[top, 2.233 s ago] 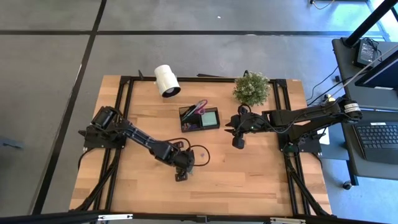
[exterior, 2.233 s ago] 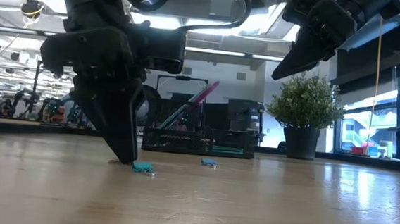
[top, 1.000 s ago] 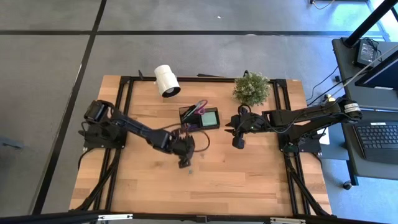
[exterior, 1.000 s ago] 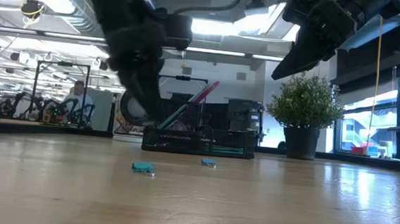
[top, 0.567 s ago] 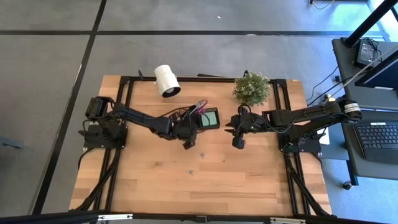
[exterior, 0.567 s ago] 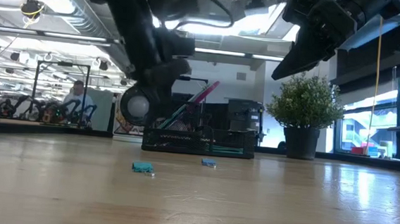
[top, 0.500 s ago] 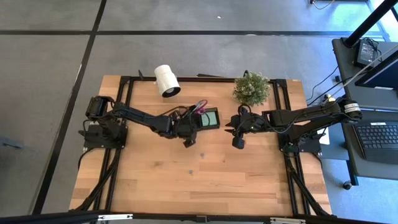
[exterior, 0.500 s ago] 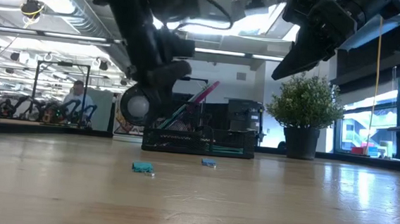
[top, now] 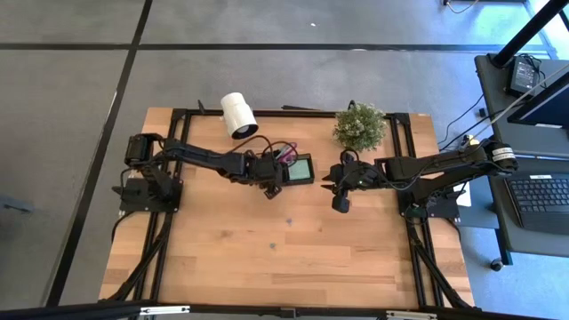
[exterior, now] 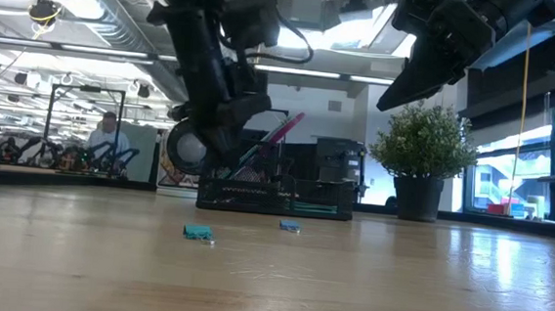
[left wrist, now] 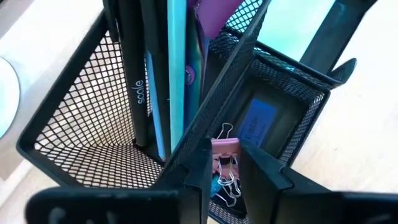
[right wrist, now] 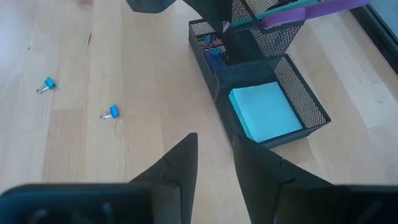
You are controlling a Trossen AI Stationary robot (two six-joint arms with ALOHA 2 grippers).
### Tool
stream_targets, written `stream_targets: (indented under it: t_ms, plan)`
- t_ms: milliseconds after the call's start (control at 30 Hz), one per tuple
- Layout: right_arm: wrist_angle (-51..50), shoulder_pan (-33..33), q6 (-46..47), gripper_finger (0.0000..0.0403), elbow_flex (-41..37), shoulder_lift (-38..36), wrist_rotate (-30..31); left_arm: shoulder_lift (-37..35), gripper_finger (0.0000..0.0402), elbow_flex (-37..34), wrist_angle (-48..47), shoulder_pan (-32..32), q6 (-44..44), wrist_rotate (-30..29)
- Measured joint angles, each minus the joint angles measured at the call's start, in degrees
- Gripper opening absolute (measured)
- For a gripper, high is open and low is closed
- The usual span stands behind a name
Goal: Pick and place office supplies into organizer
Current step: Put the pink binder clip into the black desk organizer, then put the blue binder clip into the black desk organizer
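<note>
Mostly black wire-mesh organizer [left wrist: 93,143], boxy compartments.

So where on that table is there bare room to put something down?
The near half of the table, beyond two blue binder clips, is bare wood. It is crowded at the far edge: white lamp, organizer under the left gripper, plant, and right gripper.

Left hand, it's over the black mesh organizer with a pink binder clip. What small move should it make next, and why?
Probably open the fingers a little wider and let the pink binder clip drop. The left hand hangs directly above the low compartment of the organizer, where other clips lie, so no further travel seems needed. Two blue binder clips wait on the table.
</note>
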Motion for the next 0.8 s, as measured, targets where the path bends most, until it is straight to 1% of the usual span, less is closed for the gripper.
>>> stream_targets:
  t_ms: [500,567,633,700,800]
  plan:
    - [0.0,0.0,0.1,0.0107,0.0,0.0,0.0,0.0,0.0115,0.0,0.0,0.8,0.0,0.5]
    - [0.0,0.0,0.2,0.0107,0.0,0.0,0.0,-0.1,0.0115,0.0,0.4,0.5,0.0,3.6]
    - [0.0,0.0,0.2,0.0107,0.0,0.0,0.0,-0.1,0.0114,0.0,2.6,-0.2,1.2,8.0]
    - [0.0,0.0,0.2,0.0107,0.0,0.0,0.0,-0.2,0.0113,0.0,5.3,-1.4,4.6,12.9]
    - [0.0,0.0,0.2,0.0107,0.0,0.0,0.0,-0.2,0.0115,0.1,10.0,-4.2,13.0,18.3]
